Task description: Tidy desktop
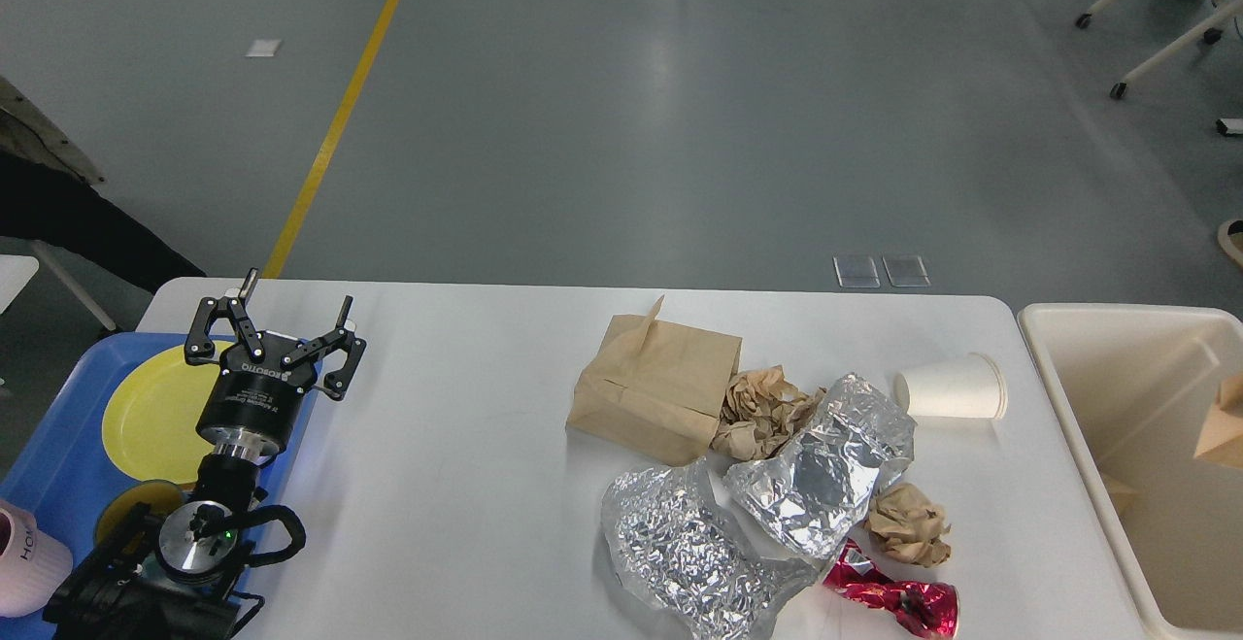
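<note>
The white desktop [456, 446] carries litter on its right half: a flat brown paper bag [655, 387], two crumpled brown paper balls [762, 409] [908, 523], two sheets of crinkled foil [825, 470] [685, 557], a red foil wrapper [898, 601] and a white paper cup [950, 387] on its side. My left gripper [286, 312] is open over the desktop's left edge, holding nothing. My right gripper is out of view. A brown paper bag [1224, 426] shows at the right edge held above the cream bin.
A blue tray [58, 455] at the left holds a yellow plate [146, 412], a small yellow dish [136, 504] and a pink cup [24, 562]. The cream bin [1097, 397] stands beside the desktop's right end. Bare tabletop lies between my left arm and the litter.
</note>
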